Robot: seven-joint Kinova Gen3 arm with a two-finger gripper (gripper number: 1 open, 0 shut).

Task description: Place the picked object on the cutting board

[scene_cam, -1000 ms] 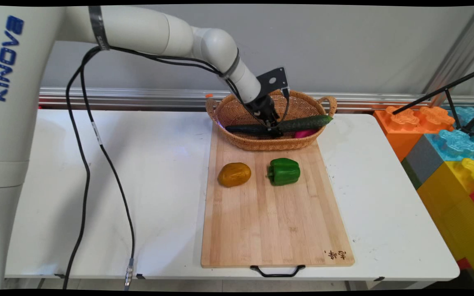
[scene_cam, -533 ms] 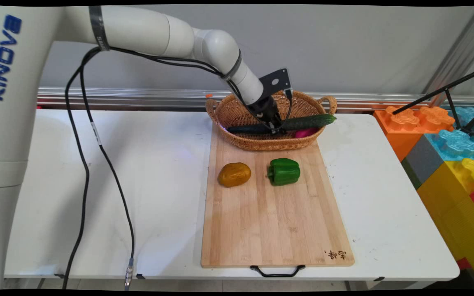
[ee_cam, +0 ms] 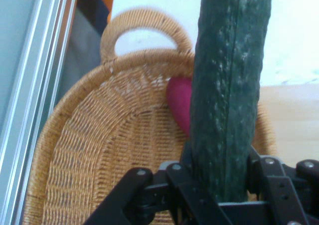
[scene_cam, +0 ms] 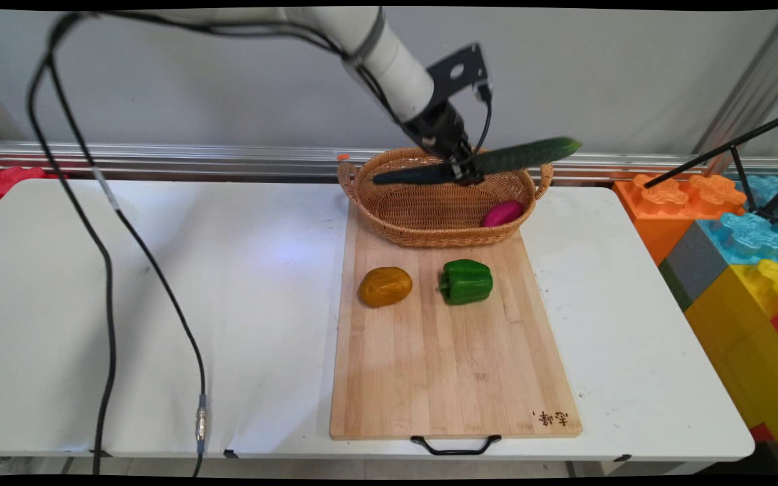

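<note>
1. The surface (scene_cam: 261,283) carried a board (scene_cam: 450,364) lying lengthwise toward the camera.
2. A basket (scene_cam: 429,226) sat on the board's far end, with a pink thing (scene_cam: 502,213) lying inside by its right wall.
3. The cucumber (scene_cam: 517,154) hung in the air above the basket, nearly level, its right end a little higher. It looked stiff, bumpy-skinned and long, so a grip near the middle should keep it from tipping; the skin may be somewhat slick.
4. The end effector (scene_cam: 463,172) was clamped across the cucumber near its middle, the fingers (ee_cam: 266,172) pressed to either side in the hand view.
5. A pepper (scene_cam: 467,281) and a potato (scene_cam: 385,286) lay side by side on the board, apart from each other, just before the basket.
6. A second earlier the cucumber lay low across the basket in the same grip; since then it had risen clear of the rim, uncovering the pink thing.
</note>
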